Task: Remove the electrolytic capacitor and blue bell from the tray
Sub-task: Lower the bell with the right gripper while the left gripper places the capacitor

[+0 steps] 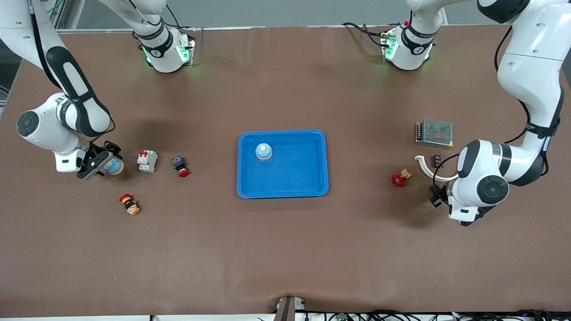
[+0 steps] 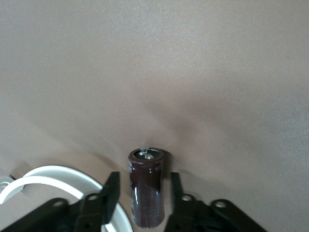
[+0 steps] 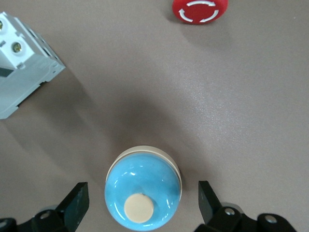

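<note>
A dark brown capacitor (image 2: pixel 146 188) lies on its side on the brown table between the fingers of my left gripper (image 2: pixel 145 176), with a gap on each side; the gripper is open. In the front view the left gripper (image 1: pixel 438 197) is low at the left arm's end of the table, mostly hidden under its wrist. A blue bell (image 3: pixel 143 193) with a cream button sits between the wide-open fingers of my right gripper (image 3: pixel 142 186), untouched. That bell (image 1: pixel 114 167) lies at the right arm's end, beside the right gripper (image 1: pixel 96 162). Another blue bell (image 1: pixel 263 151) stands in the blue tray (image 1: pixel 283 187).
A white circuit breaker (image 1: pixel 147 160), a red-capped button (image 1: pixel 180 166) and a red-and-orange button (image 1: pixel 129 204) lie near the right gripper. A white curved piece (image 1: pixel 426 167), a red valve knob (image 1: pixel 398 179) and a metal power supply (image 1: pixel 434 133) lie near the left gripper.
</note>
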Robot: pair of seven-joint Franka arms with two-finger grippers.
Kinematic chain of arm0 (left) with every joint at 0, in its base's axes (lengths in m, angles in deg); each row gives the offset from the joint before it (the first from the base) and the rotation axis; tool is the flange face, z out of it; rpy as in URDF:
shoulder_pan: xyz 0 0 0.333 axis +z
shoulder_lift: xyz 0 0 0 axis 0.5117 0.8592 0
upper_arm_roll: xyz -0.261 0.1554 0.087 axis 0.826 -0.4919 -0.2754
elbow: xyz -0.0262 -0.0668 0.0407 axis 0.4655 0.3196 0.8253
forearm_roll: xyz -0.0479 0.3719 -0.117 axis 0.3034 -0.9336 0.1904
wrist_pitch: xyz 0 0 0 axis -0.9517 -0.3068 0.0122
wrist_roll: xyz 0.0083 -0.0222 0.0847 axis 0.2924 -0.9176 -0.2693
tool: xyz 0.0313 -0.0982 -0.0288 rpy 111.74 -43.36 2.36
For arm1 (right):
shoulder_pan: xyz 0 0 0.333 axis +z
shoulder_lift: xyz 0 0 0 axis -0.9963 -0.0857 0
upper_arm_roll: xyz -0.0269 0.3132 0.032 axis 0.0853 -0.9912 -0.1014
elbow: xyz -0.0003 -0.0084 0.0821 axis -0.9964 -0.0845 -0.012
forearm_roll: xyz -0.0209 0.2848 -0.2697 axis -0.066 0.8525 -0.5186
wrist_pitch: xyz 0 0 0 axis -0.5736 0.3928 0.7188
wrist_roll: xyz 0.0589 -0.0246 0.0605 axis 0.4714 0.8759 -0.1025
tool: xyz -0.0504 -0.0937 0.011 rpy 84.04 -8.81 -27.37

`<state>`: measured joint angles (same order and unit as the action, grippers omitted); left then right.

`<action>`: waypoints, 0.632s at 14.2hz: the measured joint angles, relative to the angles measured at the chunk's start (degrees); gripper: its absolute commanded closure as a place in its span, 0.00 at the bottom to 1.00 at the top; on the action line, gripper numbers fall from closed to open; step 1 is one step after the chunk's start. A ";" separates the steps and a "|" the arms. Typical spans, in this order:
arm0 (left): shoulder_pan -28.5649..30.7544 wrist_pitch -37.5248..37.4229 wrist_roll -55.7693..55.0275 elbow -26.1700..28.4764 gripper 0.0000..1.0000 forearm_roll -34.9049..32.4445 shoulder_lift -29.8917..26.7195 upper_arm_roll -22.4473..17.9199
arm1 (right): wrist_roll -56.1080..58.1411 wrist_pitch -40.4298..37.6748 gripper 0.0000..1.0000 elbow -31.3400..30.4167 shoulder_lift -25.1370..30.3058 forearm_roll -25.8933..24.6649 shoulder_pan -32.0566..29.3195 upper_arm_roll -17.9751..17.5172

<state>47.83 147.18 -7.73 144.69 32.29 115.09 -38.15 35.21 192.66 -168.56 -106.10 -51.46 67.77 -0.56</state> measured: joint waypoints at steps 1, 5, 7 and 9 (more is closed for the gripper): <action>-0.01 0.08 -0.02 -0.03 0.00 -0.01 0.00 0.00 | 0.00 0.00 0.00 0.03 0.00 0.02 0.00 -0.09; -0.04 0.38 -0.65 -0.77 0.00 -0.02 -0.03 0.02 | -3.21 -6.62 0.00 2.81 1.49 0.25 0.33 -0.45; -0.31 0.60 -0.95 -2.05 0.00 -0.02 -0.12 0.08 | -7.91 -14.75 0.00 6.66 3.84 0.32 1.42 -0.48; -0.41 0.60 -0.95 -3.10 0.00 -0.02 -0.28 0.10 | -12.44 -21.49 0.00 10.47 6.24 0.38 2.60 -0.50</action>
<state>47.42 147.78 -8.68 141.59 32.26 114.81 -38.06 22.77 171.17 -158.09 -99.85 -51.08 70.36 -1.06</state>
